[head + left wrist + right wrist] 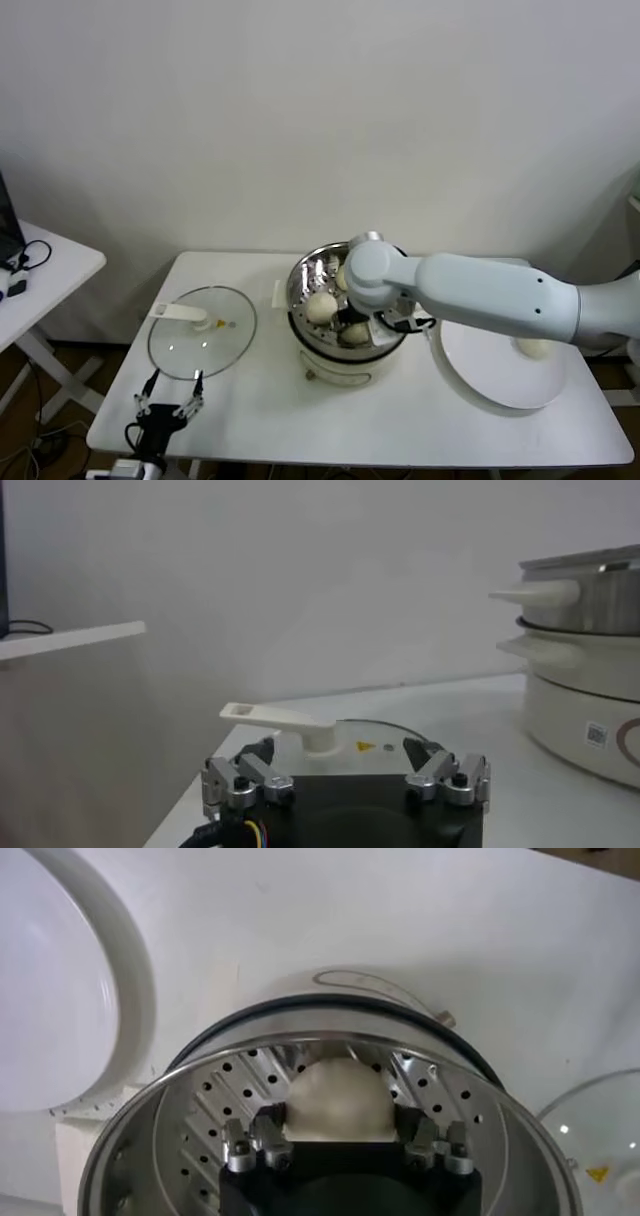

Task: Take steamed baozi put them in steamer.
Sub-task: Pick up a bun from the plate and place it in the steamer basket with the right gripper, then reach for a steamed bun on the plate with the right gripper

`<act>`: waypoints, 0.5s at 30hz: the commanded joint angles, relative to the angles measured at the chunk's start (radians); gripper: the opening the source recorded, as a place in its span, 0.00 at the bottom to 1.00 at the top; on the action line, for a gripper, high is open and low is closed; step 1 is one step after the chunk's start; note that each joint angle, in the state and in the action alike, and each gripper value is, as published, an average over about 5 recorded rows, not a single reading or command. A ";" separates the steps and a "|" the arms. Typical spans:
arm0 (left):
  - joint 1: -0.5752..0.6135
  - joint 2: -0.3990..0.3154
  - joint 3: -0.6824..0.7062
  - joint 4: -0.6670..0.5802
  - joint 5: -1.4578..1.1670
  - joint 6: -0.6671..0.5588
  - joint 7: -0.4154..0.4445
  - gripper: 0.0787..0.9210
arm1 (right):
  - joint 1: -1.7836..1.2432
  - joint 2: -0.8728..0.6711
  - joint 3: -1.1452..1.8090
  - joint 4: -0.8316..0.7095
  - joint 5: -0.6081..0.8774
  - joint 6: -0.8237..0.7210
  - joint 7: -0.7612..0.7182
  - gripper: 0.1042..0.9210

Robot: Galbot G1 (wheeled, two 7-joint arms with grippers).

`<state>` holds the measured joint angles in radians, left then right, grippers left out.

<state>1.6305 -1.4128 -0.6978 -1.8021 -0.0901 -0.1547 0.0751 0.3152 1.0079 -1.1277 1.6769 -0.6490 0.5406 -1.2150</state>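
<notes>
The right gripper (345,1143) sits low inside the steamer (180,1108), fingers around a baozi (335,1098), grip seemingly loosening to seat it on the perforated floor.

Steamer (345,300) mid-table; lid (202,332) to its left, plate (500,365) right; baozi (321,307) inside steamer.
</notes>
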 commanded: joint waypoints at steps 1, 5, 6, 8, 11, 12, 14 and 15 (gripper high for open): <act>0.001 -0.002 0.000 0.004 0.001 0.000 -0.001 0.88 | -0.020 0.003 0.004 -0.002 -0.033 0.034 0.009 0.74; 0.001 -0.004 0.000 0.008 0.010 0.001 -0.003 0.88 | -0.033 0.000 0.018 -0.004 -0.056 0.071 0.010 0.80; 0.001 -0.005 0.001 0.008 0.012 0.001 -0.003 0.88 | -0.035 -0.002 0.020 -0.004 -0.057 0.073 0.010 0.82; 0.002 -0.005 0.002 0.009 0.014 0.001 -0.003 0.88 | -0.034 -0.006 0.023 -0.001 -0.057 0.073 0.011 0.86; 0.003 -0.007 0.003 0.007 0.014 0.001 -0.004 0.88 | -0.029 -0.011 0.031 0.004 -0.056 0.074 0.011 0.88; 0.002 -0.007 0.003 0.006 0.014 0.001 -0.004 0.88 | -0.025 -0.012 0.034 0.006 -0.053 0.074 0.012 0.88; 0.003 -0.008 0.004 0.006 0.014 0.001 -0.004 0.88 | -0.016 -0.016 0.040 0.010 -0.046 0.073 0.012 0.88; 0.003 -0.008 0.004 0.006 0.014 0.000 -0.004 0.88 | -0.011 -0.018 0.044 0.012 -0.040 0.073 0.012 0.88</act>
<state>1.6321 -1.4193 -0.6952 -1.7947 -0.0793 -0.1541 0.0719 0.2957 0.9954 -1.1016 1.6824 -0.6874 0.5928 -1.2058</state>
